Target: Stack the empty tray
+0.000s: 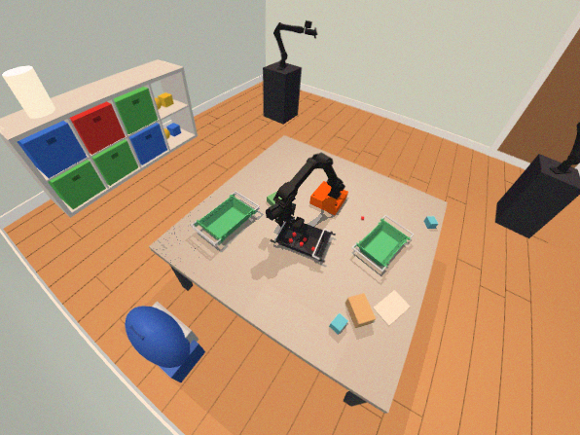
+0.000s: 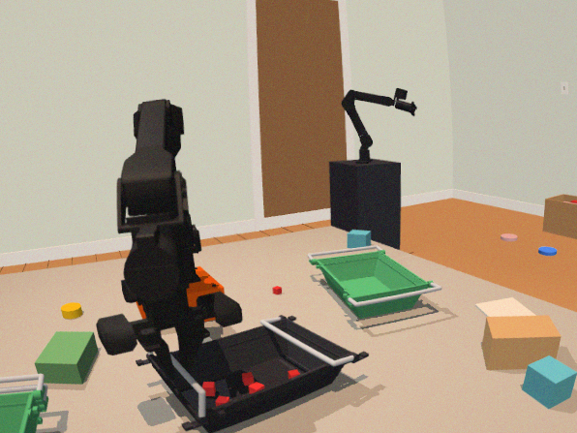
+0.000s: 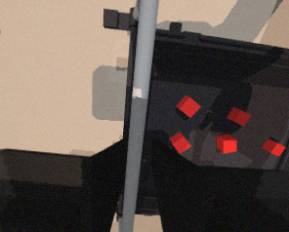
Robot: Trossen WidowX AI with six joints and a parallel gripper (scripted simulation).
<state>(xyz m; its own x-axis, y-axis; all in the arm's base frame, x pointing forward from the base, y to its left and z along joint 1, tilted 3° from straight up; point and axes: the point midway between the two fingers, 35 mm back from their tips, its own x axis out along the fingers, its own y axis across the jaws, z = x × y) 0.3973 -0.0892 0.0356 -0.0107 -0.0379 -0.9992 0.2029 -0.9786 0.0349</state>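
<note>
The loaded black tray (image 1: 301, 249) (image 2: 310, 386) holds several small red blocks (image 2: 257, 387) (image 3: 227, 144). Its right bar (image 1: 319, 243) (image 2: 300, 342) lies in across the top, near that end. Its left bar (image 2: 188, 376) (image 3: 145, 54) is raised and stands over the left end wall. My gripper (image 2: 175, 358) (image 3: 141, 143) straddles this bar from above, fingers fairly close together but with a gap around it, not clamped. Two empty green trays stand on the table, one to the left (image 1: 226, 219) and one to the right (image 1: 383, 243) (image 2: 373, 282), each with its bars swung out.
The orange arm base (image 1: 328, 198) stands behind the black tray. A green block (image 2: 68, 355) is close to the gripper's left. A tan block (image 1: 360, 309) (image 2: 522, 340), a flat cream piece (image 1: 392, 307) and a teal cube (image 1: 339, 323) lie front right. A loose red block (image 1: 362, 218) (image 2: 277, 290) lies between the trays.
</note>
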